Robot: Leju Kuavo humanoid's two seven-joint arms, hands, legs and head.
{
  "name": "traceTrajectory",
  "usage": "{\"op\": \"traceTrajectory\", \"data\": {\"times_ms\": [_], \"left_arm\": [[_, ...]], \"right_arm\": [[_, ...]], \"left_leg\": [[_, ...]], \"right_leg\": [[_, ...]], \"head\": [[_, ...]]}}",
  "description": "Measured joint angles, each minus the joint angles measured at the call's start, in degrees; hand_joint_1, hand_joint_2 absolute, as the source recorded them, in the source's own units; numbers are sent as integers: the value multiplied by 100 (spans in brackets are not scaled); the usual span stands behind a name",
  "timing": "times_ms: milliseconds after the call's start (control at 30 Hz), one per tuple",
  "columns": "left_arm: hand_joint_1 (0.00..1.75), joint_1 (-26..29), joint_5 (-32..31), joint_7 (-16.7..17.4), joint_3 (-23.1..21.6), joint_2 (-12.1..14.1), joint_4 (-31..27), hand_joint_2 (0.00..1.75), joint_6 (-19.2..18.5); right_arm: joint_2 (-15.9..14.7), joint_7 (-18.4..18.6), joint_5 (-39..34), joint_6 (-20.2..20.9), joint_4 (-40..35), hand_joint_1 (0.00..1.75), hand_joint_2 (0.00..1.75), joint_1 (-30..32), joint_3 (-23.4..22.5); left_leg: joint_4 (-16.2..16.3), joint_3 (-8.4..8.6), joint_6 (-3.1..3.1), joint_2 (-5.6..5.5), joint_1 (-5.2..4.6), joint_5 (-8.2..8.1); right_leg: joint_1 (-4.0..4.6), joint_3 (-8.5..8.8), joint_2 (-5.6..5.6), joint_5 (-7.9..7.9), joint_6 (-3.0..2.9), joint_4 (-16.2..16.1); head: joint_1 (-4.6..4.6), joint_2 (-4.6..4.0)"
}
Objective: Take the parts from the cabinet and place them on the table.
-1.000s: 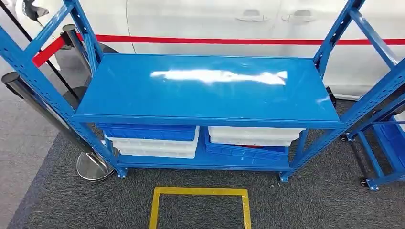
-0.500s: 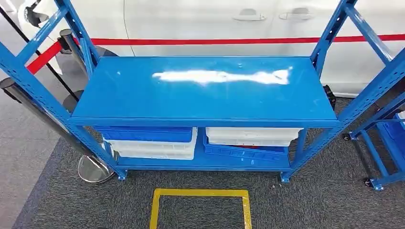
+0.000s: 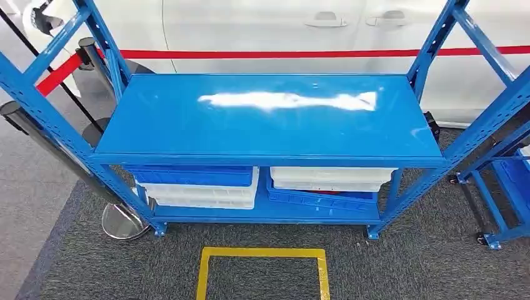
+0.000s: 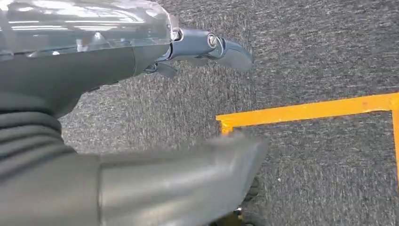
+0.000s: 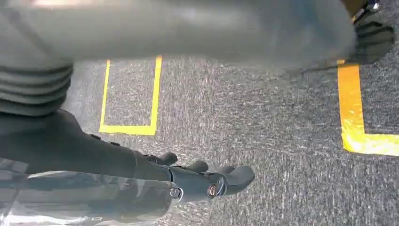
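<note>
- Presently, the blue rack (image 3: pixel 269 115) serves as the landmark; it stands directly ahead of the robot in the head view, on grey carpet (image 3: pixel 400 269).
- Task status: the rack's upper shelf (image 3: pixel 187 125) is bare, showing only a glare patch. No parts can be made out on it.
- Under the upper shelf, on the rack's bottom shelf, sit stacked crates: a blue crate (image 3: pixel 194 175) over white crates (image 3: pixel 203 195) toward one end, and a white crate (image 3: pixel 331 177) over a tilted blue crate (image 3: pixel 319 199) toward the other. Their contents are hidden, so the location of the parts cannot be told.
- Judgement: this layout fits either parts not yet fetched or parts already carried off to a table that lies outside these views. The pictures do not settle which.
- Left hand (image 4: pixel 141 122): hangs over the carpet, fingers apart and released, holding nothing.
- Right hand (image 5: pixel 155 160): hangs over the carpet, fingers extended and released, holding nothing.
- Surroundings: a yellow floor marking (image 3: pixel 262 253) lies on the carpet just in front of the rack. A chrome barrier post (image 3: pixel 119 219) with a red belt (image 3: pixel 59 72) stands beside one end of the rack. A second blue rack on castors (image 3: pixel 500 194) stands beside the other end. A white car (image 3: pixel 281 31) is behind the rack.
- Obstruction: the upper shelf overhangs the crates, so reaching them would likely call for a low approach.
</note>
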Motion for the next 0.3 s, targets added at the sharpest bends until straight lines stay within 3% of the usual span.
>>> {"op": "traceTrajectory", "data": {"times_ms": [300], "left_arm": [[0, 146, -1028, 267, 927, -46, -77, 175, -164]], "right_arm": [[-18, 0, -839, 100, -70, 0, 175, 95, 730]], "left_leg": [[1, 7, 3, 0, -3, -2]], "right_leg": [[-3, 3, 0, 1, 1, -7]], "head": [[0, 2]]}}
